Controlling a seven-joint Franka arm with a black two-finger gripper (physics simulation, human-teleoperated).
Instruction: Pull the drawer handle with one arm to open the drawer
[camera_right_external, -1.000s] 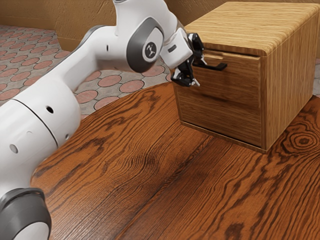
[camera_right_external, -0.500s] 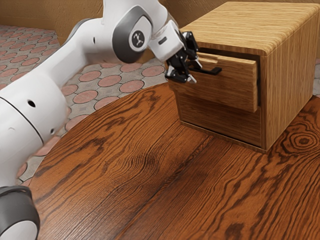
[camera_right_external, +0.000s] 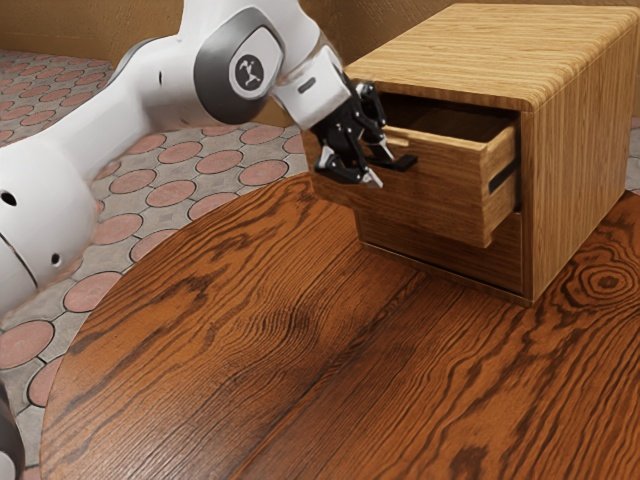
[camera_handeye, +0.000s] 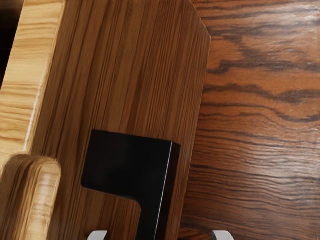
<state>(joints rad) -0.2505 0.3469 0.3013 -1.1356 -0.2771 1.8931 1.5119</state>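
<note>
The pincer stands open around the black drawer handle, not pinching it. The drawer stands partly out of the wooden cabinet, which sits on the dark desk.

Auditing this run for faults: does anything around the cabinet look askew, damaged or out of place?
Nothing stands out. The light wooden upper drawer sits partway out of the wooden box cabinet, level and intact, with the black two-finger gripper at its black bar handle.
</note>
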